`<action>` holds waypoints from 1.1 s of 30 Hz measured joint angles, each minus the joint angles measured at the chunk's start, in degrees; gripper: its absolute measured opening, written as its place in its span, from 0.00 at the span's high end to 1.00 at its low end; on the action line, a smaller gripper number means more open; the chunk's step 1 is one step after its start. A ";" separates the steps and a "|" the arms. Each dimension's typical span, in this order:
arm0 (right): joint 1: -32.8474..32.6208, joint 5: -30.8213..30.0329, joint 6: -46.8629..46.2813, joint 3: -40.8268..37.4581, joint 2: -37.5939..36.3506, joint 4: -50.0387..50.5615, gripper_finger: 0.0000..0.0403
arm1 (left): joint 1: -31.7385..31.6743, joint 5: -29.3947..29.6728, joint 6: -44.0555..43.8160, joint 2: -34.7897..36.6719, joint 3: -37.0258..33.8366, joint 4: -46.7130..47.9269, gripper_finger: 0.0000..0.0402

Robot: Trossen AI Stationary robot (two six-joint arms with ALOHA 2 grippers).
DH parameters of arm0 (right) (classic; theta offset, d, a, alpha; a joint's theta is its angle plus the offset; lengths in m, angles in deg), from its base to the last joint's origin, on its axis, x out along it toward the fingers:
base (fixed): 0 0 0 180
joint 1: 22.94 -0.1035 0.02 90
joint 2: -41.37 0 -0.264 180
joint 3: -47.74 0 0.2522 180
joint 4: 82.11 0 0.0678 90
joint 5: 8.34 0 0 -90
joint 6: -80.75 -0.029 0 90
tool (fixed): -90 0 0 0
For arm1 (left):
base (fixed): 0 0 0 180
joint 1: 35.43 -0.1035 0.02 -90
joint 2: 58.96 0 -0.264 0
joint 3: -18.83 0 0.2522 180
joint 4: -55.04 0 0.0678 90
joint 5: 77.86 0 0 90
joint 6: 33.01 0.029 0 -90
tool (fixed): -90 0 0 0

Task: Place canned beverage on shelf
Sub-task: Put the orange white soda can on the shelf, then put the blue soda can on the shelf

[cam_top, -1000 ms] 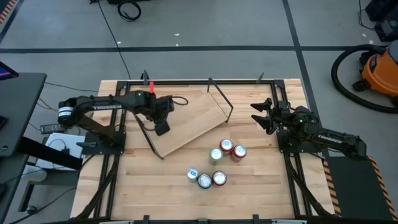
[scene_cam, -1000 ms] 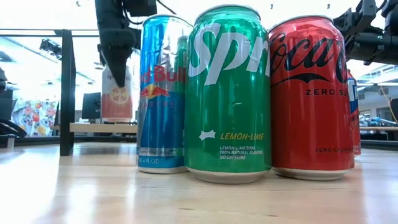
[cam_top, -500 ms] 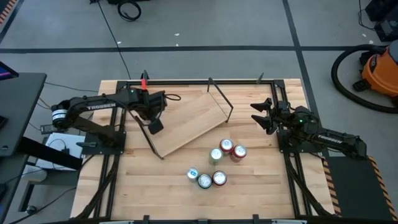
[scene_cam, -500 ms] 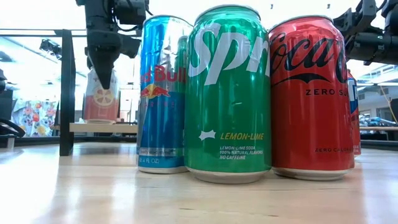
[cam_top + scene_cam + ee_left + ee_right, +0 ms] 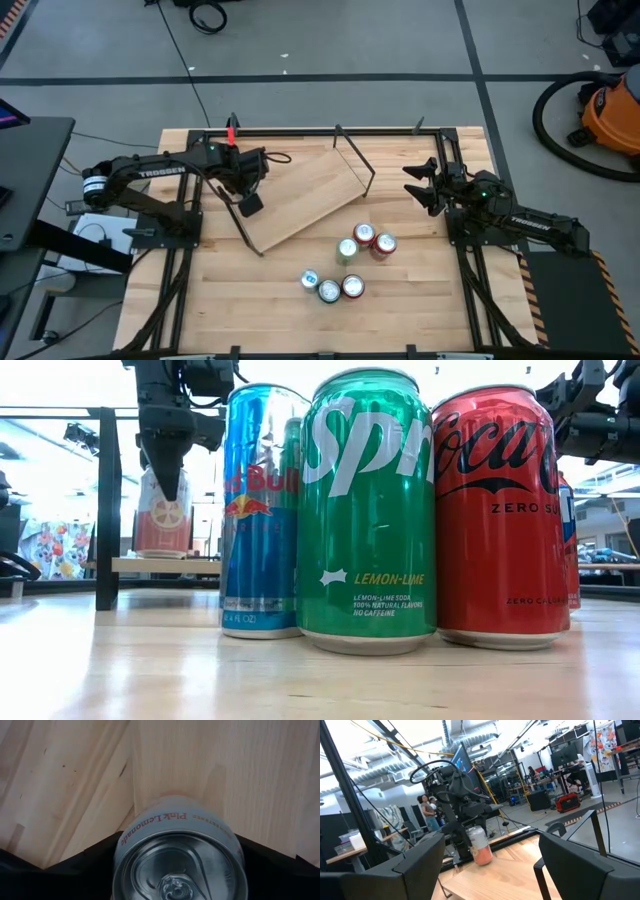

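A pale can marked Pink Lemonade (image 5: 180,850) stands upright on the left end of the light wood shelf (image 5: 305,195), which lies at a slant on the table. In the low view the can (image 5: 165,525) rests by its base on the plank (image 5: 190,565). My left gripper (image 5: 248,203) points down over the can and is open around it, hiding it in the high view. My right gripper (image 5: 415,185) waits open at the table's right side, raised and holding nothing. My left gripper comes from above, pointing down, with one dark finger (image 5: 95,862) on either side of the can's wall just below the rim (image 5: 122,842). The can stands upright with its base on the shelf. How far down the fingers reach is hidden by the can's top.
Several more cans stand in two clusters on the near middle of the table: green (image 5: 347,250), red (image 5: 365,235) and blue (image 5: 310,279) among them. Black rod brackets (image 5: 355,160) rise at the shelf's short ends. A black frame (image 5: 300,130) edges the table.
My left gripper has gone a little toward the table's left edge along the shelf, taking the pink lemonade can with it. The can has stayed upright. Over the last half second it has kept still.
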 joint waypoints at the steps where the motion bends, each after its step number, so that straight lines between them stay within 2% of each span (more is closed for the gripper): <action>1: 0.00 0.00 0.00 0.00 0.00 0.00 0.17 | 0.00 0.00 0.00 0.00 0.00 0.02 0.14; 9: 0.00 -0.02 0.00 0.00 0.00 0.02 0.17 | 0.00 -0.15 0.58 0.00 0.13 0.00 0.06; 16: 0.00 -0.20 -0.24 0.00 0.00 0.02 0.17 | 0.47 -0.13 1.72 0.81 0.41 0.61 0.05; 24: 0.00 -0.28 -0.26 0.00 0.00 0.03 0.17 | 2.43 1.35 2.08 1.03 6.34 2.63 0.05; 33: 0.01 -0.28 -0.53 0.00 0.00 0.02 0.17 | 4.23 3.87 2.64 1.05 16.16 4.91 0.05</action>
